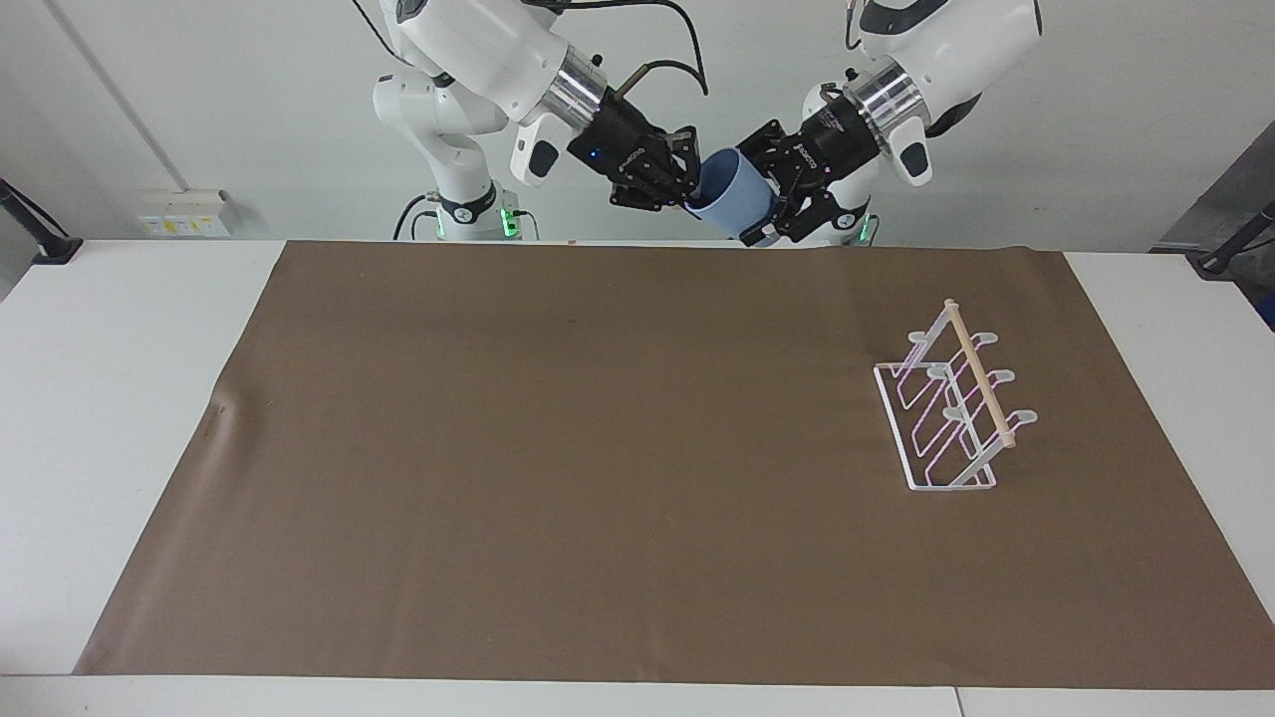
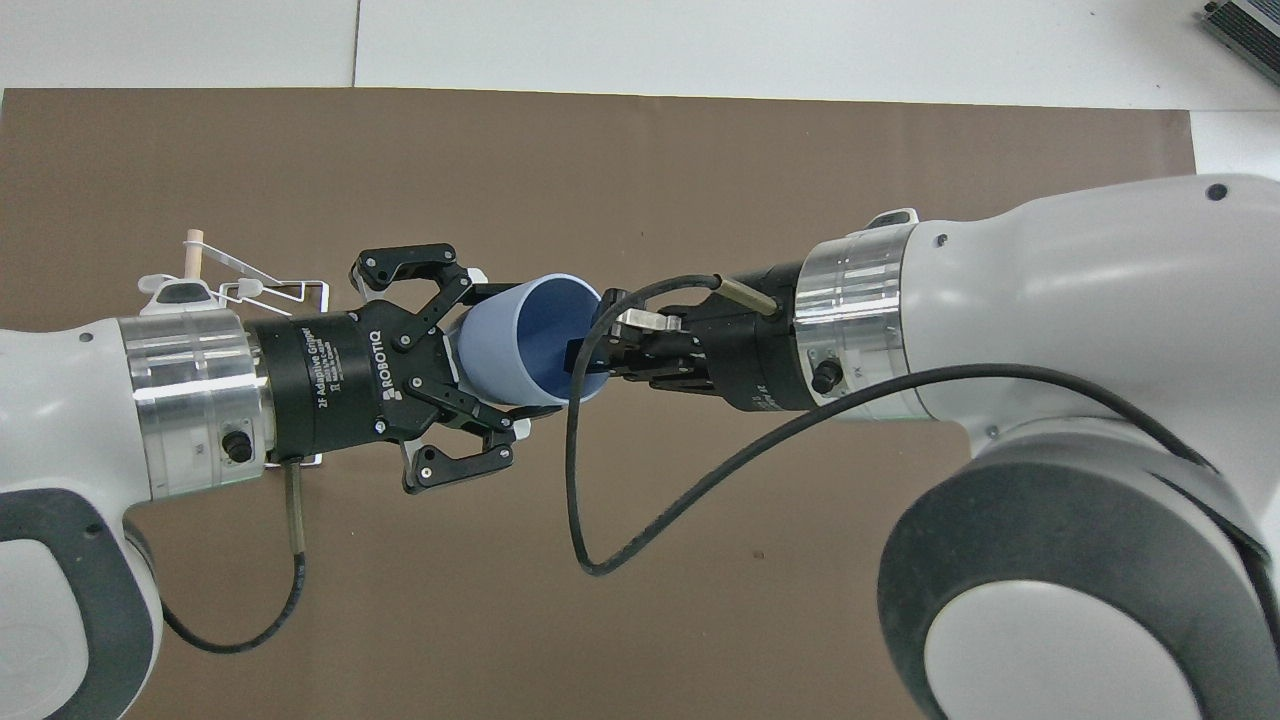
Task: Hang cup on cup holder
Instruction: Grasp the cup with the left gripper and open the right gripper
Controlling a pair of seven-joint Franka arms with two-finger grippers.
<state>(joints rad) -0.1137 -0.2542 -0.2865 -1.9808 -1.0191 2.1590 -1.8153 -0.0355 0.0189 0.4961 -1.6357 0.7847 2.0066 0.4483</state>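
Overhead view, left gripper (image 2: 500, 350) fingers clamp cup (image 2: 528, 340), right gripper (image 2: 590, 352) grip unclear

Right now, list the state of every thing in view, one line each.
Light blue plastic cup: in the air, on its side, gripped at both ends.
Left gripper: shut on the cup's base end.
Right gripper: pinching the cup's rim.
White wire cup holder: upright on the brown mat, empty.
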